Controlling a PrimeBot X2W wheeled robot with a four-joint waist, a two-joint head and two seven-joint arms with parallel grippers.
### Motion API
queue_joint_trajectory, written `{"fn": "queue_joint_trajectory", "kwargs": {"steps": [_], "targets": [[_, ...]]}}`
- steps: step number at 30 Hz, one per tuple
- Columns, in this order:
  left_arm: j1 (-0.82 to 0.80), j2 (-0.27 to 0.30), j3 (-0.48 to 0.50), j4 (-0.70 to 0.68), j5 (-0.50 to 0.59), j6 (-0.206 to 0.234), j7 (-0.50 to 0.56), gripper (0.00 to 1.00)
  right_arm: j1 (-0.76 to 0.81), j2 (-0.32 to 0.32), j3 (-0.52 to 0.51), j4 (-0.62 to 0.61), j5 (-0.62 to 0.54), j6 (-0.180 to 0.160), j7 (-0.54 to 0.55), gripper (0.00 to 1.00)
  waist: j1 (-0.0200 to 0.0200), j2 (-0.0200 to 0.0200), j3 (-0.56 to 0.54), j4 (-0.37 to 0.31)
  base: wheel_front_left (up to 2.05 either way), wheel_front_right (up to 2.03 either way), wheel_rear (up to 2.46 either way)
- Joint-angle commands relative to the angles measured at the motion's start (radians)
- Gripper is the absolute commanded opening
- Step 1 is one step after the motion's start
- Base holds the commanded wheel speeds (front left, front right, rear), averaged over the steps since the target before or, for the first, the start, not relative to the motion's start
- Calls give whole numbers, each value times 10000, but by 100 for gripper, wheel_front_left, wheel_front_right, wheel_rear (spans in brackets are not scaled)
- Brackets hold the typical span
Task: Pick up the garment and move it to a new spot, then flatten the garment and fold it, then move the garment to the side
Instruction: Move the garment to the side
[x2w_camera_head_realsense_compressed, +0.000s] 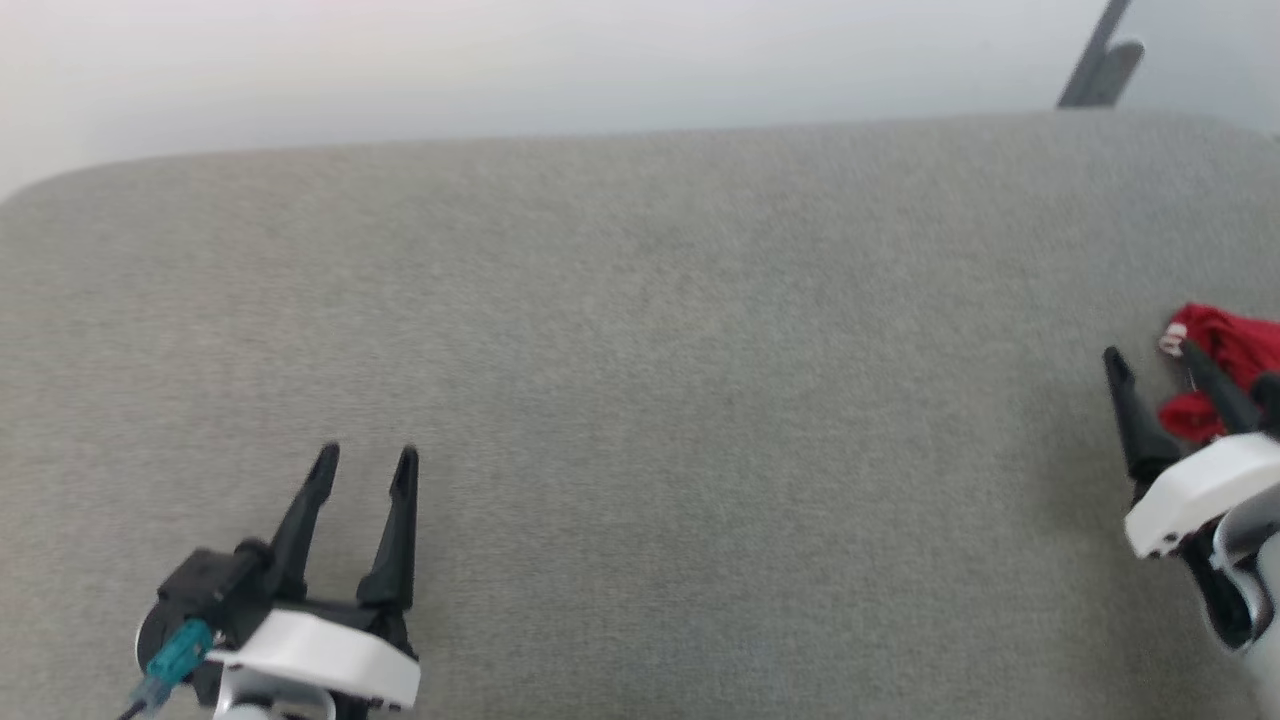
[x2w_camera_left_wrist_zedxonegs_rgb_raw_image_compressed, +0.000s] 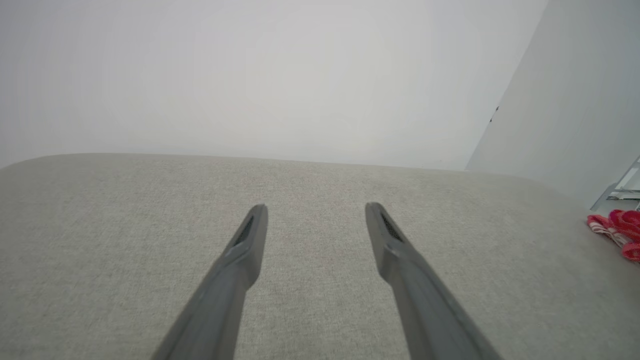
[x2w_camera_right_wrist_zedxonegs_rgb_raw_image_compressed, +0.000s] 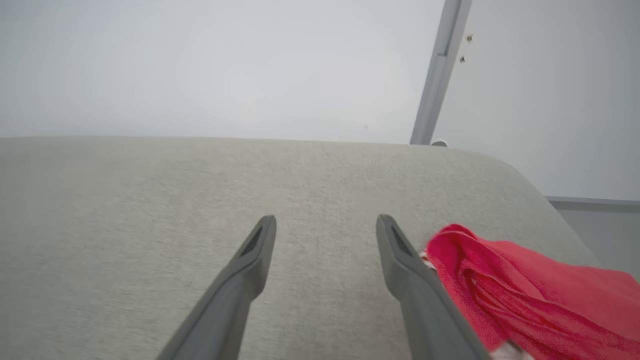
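The garment (x2w_camera_head_realsense_compressed: 1225, 360) is a bunched red heap with a bit of white trim, lying on the grey table (x2w_camera_head_realsense_compressed: 640, 350) at the far right edge of the head view. My right gripper (x2w_camera_head_realsense_compressed: 1150, 365) stands open just left of it, one finger lying across the cloth, nothing between the fingers. In the right wrist view the garment (x2w_camera_right_wrist_zedxonegs_rgb_raw_image_compressed: 530, 295) lies against the outside of the right finger, and the right gripper (x2w_camera_right_wrist_zedxonegs_rgb_raw_image_compressed: 325, 227) holds nothing. My left gripper (x2w_camera_head_realsense_compressed: 365, 465) is open at the lower left, far from the cloth. In the left wrist view the left gripper (x2w_camera_left_wrist_zedxonegs_rgb_raw_image_compressed: 316, 215) is empty, and the garment (x2w_camera_left_wrist_zedxonegs_rgb_raw_image_compressed: 617, 230) lies far right.
The grey fabric-covered table has rounded far corners (x2w_camera_right_wrist_zedxonegs_rgb_raw_image_compressed: 505, 165). A pale wall rises behind it. A grey metal post (x2w_camera_head_realsense_compressed: 1100, 60) stands beyond the far right corner. The table's right edge runs close beside the cloth.
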Motion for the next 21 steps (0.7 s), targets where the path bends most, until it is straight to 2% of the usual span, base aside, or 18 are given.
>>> {"fn": "queue_joint_trajectory", "kwargs": {"steps": [1,11,21], "targets": [[313,-57,156,75,-91,10,-47,100,514,206,-225,-488,-58,-4,-42,100,0,0,-542,463,0,0,0],[1247,-197,374,53,-192,10,-47,100,2835,1234,-1614,-2845,-789,-4,-48,100,0,0,-1231,974,0,0,0],[1866,-403,537,-377,29,10,-47,100,4436,2093,-2635,-4372,-1486,-4,-50,100,0,0,-1501,1192,0,0,0]]}}
